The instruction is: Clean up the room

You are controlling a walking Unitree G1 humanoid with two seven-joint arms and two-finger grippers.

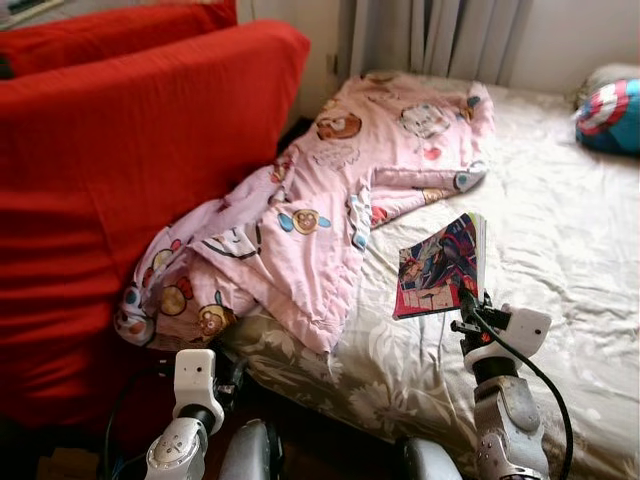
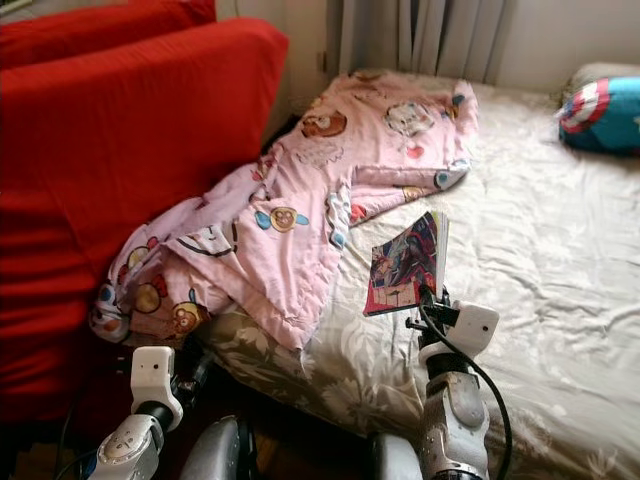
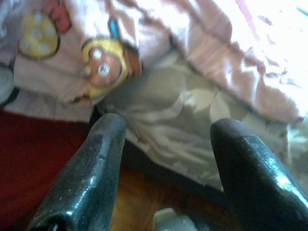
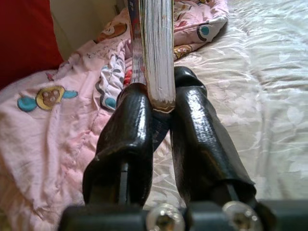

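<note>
The right gripper (image 4: pixel 161 108) is raised over the bed (image 1: pixel 560 250), its jaws clamped on the lower edge of a book (image 1: pixel 440 265); the book stands upright, its colourful cover turned toward the pink blanket (image 1: pixel 320 210); the blanket lies crumpled across the bed's left side and against the red sofa (image 1: pixel 110 180); the left gripper (image 3: pixel 168 159) is low at the bed's edge, jaws apart and holding nothing; a pillow (image 1: pixel 610 115) lies far right.

Two head cameras look forward and down across the white floral-sheeted bed (image 1: pixel 560 260) and crumpled pink cartoon-print blanket (image 1: pixel 320 210), sharing nearly the whole scene. The left wrist camera peers close at the blanket's hanging edge; the right wrist camera sights along a thick colourful comic book (image 4: pixel 156 48) over the same blanket.
</note>
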